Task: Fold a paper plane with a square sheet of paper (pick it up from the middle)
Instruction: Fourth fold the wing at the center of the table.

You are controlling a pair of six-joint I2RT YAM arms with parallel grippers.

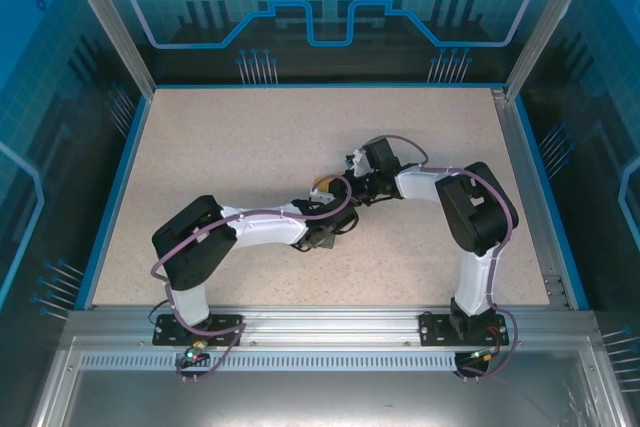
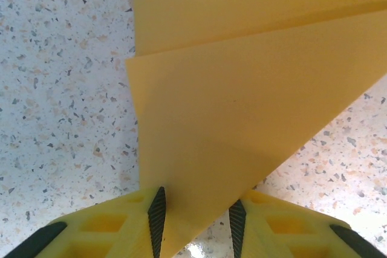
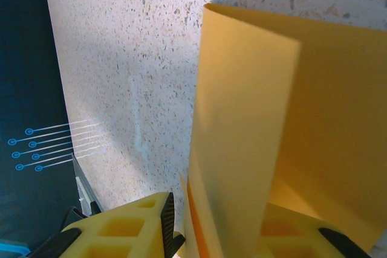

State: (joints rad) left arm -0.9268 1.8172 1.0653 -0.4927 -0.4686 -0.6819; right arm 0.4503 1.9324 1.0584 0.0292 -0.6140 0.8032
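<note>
The square sheet of paper (image 1: 323, 184) is orange-yellow, partly folded, and sits at the middle of the table where both arms meet. In the left wrist view the paper (image 2: 242, 89) shows two overlapping layers. A pointed flap runs down between the fingers of my left gripper (image 2: 197, 222), resting against the left pad (image 2: 157, 216), and bare table shows beside the right pad (image 2: 237, 222). My left gripper (image 1: 330, 209) is open around that point. My right gripper (image 3: 227, 228) is closing on the paper (image 3: 254, 119), which stands up from its jaws and hides the right finger. My right gripper (image 1: 345, 190) sits at the paper.
The speckled table (image 1: 230, 147) is bordered by a blue rim (image 1: 115, 187) on the left and back and a metal rail (image 1: 530, 197) on the right. Transparent blue panels enclose the cell. Purple cables (image 1: 320, 212) loop along both arms.
</note>
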